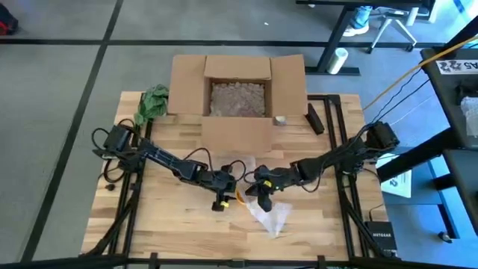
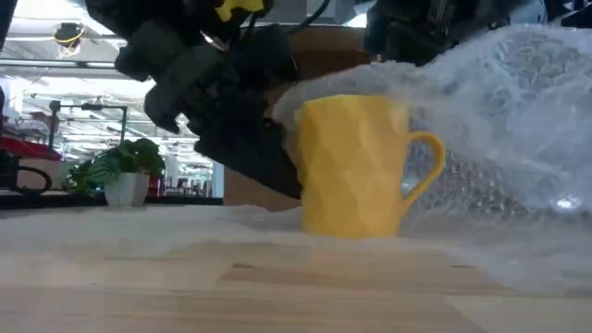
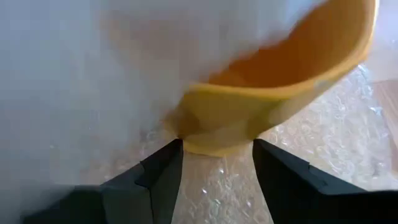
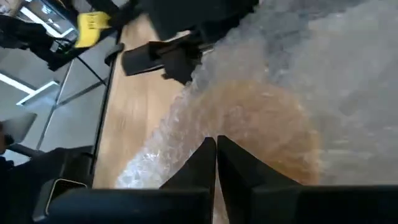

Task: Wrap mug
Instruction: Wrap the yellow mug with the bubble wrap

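Landmark: the cardboard box (image 1: pixel 237 96) at the tabletop's (image 1: pixel 157 217) far edge, filled with loose packing chips.

Left of the box, a green plant (image 1: pixel 152 101) sits at the corner.

My left gripper (image 1: pixel 221 188) reaches in below the box's front wall, jaws apart, one on each side of the mug's base without gripping it.

The mug (image 2: pixel 356 166) stands upright in front of the box, near the tabletop's middle. Yellow, faceted walls, matte finish, handle (image 2: pixel 427 171) pointing away from my left gripper. Its open mouth shows orange-yellow inside in the left wrist view.

Bubble wrap (image 2: pixel 518 120), clear and crinkled, lies under the mug and rises over its handle side.

My right gripper (image 1: pixel 263 193) sits just right of the mug, jaws together, pinching the bubble wrap.
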Motion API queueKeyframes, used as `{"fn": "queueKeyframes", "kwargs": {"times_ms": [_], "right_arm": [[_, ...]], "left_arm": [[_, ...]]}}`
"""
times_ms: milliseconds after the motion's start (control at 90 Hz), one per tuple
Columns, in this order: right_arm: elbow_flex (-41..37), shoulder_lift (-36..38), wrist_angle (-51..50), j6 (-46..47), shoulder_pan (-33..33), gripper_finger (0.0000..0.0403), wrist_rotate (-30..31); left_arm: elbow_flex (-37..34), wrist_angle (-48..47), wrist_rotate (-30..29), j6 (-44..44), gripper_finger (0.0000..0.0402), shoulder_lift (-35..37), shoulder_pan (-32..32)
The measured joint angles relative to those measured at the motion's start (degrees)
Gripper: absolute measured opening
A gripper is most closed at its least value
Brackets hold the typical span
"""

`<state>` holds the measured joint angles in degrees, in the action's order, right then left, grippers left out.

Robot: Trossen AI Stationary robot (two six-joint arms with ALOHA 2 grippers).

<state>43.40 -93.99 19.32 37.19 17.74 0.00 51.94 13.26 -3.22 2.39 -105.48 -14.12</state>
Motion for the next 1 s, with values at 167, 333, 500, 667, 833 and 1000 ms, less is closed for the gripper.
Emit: {"fn": "queueKeyframes", "kwargs": {"times_ms": [167,333,500,667,833,1000], "right_arm": [[0.1,-0.8,0.6,0.5,-1.0,0.0,-3.1],[0.0,-0.8,0.1,0.5,-1.0,0.0,-3.3],[0.0,-0.7,-2.0,1.9,-1.0,0.0,-4.2],[0.2,-0.6,-4.9,3.8,-1.0,0.0,-6.6],[2.1,-0.6,-9.7,4.7,-1.0,0.0,-8.4],[9.3,-0.9,-28.5,2.2,-0.8,0.0,-7.9]], "left_arm": [[0.3,4.0,0.4,-1.7,0.0177,-1.0,1.0],[0.4,6.4,3.4,-2.0,0.0177,-1.0,3.8],[0.4,8.4,6.9,-1.6,0.0177,-1.2,5.7],[0.5,12.1,7.8,-1.4,0.0177,-3.5,6.1],[2.3,14.7,11.3,0.0,0.0177,-8.2,7.1],[7.7,14.7,14.0,0.4,0.0177,-12.9,7.7]]}}
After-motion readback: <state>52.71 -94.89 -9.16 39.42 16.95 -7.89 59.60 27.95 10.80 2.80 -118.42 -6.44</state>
